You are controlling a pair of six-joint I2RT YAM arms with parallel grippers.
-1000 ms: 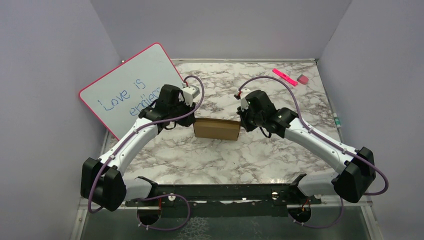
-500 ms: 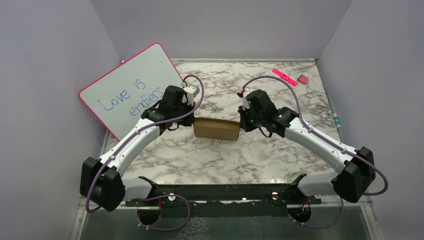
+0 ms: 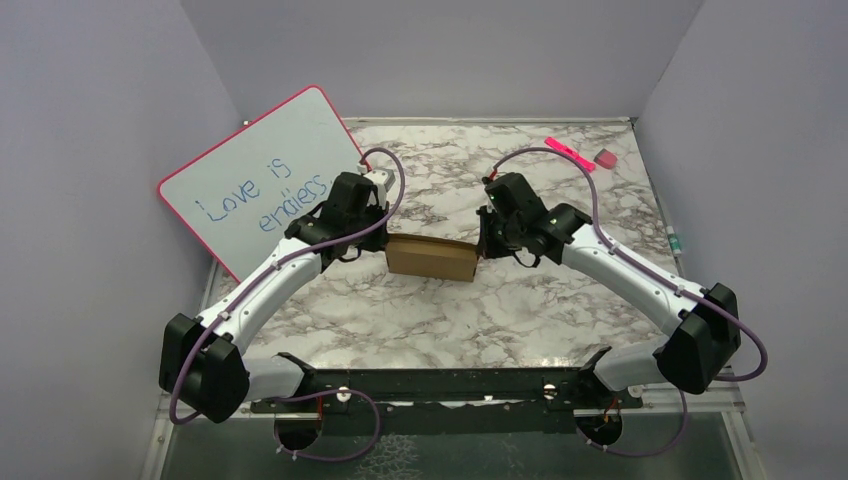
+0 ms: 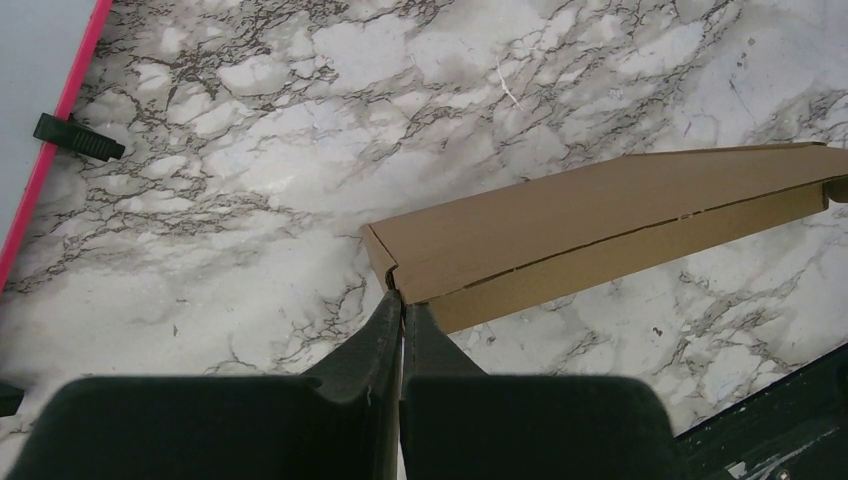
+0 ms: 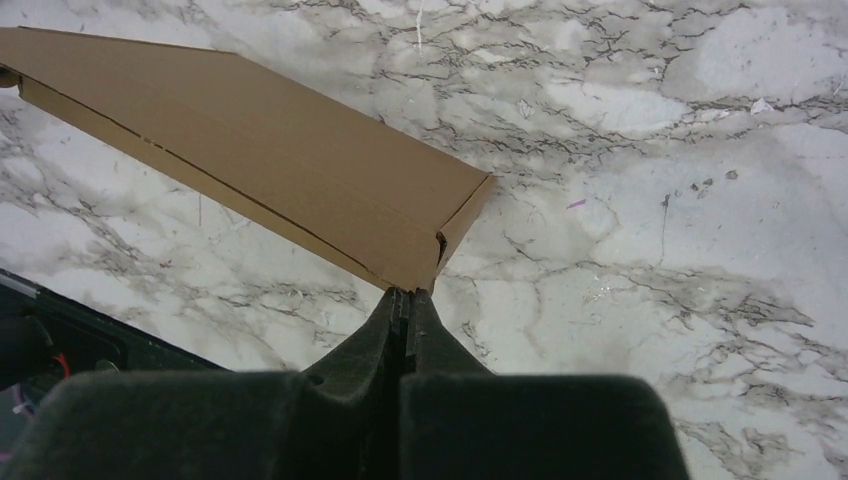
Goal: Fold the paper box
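Observation:
The paper box (image 3: 432,257) is a closed flat brown cardboard box lying on the marble table between the two arms. My left gripper (image 3: 384,240) is shut, and its tips touch the box's left end. In the left wrist view the closed fingertips (image 4: 403,298) meet the near corner of the box (image 4: 600,215). My right gripper (image 3: 482,245) is shut against the box's right end. In the right wrist view its tips (image 5: 405,295) touch the corner of the box (image 5: 270,150). Each gripper holds cardboard between its fingers.
A pink-framed whiteboard (image 3: 260,180) with blue writing leans at the back left, and its edge (image 4: 30,80) and a black clip (image 4: 80,138) show in the left wrist view. A pink marker (image 3: 570,153) and an eraser (image 3: 605,158) lie at the back right.
The right arm's wrist has shifted a little back and left at the box's right end. The left gripper has stayed at the same height against the left end. The box has stayed in place.

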